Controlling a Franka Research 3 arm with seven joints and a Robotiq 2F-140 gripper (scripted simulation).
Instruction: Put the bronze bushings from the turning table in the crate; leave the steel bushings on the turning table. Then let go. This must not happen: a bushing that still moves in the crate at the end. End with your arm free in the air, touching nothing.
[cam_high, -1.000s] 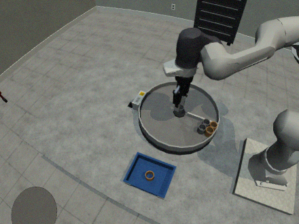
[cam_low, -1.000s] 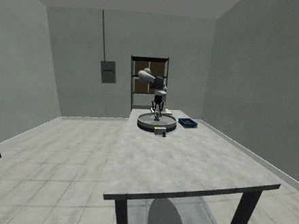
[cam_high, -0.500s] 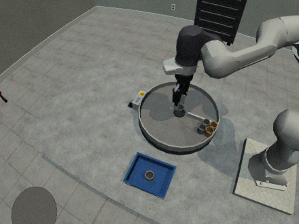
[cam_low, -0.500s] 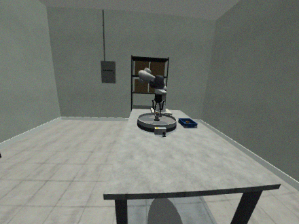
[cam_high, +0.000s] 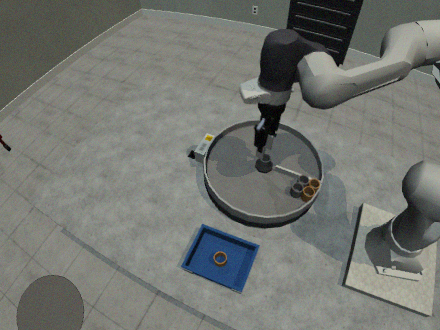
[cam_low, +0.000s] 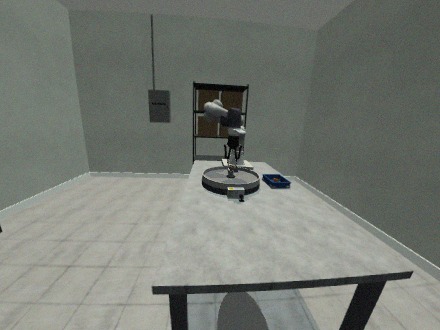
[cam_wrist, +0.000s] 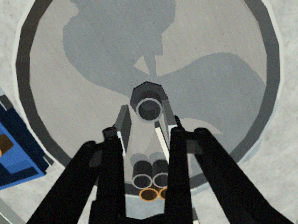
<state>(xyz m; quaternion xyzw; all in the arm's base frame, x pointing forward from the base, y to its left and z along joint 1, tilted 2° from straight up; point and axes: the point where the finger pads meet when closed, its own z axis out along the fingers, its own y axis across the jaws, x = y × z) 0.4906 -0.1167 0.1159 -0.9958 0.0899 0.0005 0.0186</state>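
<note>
The round grey turning table (cam_high: 262, 170) has a dark hub (cam_high: 263, 165) at its middle. Two bronze bushings (cam_high: 311, 188) and two steel bushings (cam_high: 300, 184) stand in a cluster at its right rim. The blue crate (cam_high: 220, 257) lies in front of the table with one bronze bushing (cam_high: 220, 258) inside. My gripper (cam_high: 261, 147) hangs just above the hub, pointing down, fingers slightly apart with nothing between them. In the wrist view the fingers frame the hub (cam_wrist: 148, 106), with the steel bushings (cam_wrist: 151, 169) and bronze bushings (cam_wrist: 154, 193) farther off.
A small control box (cam_high: 204, 145) with a yellow label sits at the table's left rim. My arm's base (cam_high: 400, 240) stands on a pale plate at the right. A dark shelf (cam_high: 325, 20) is behind. The crate's corner shows at the wrist view's left (cam_wrist: 15, 150).
</note>
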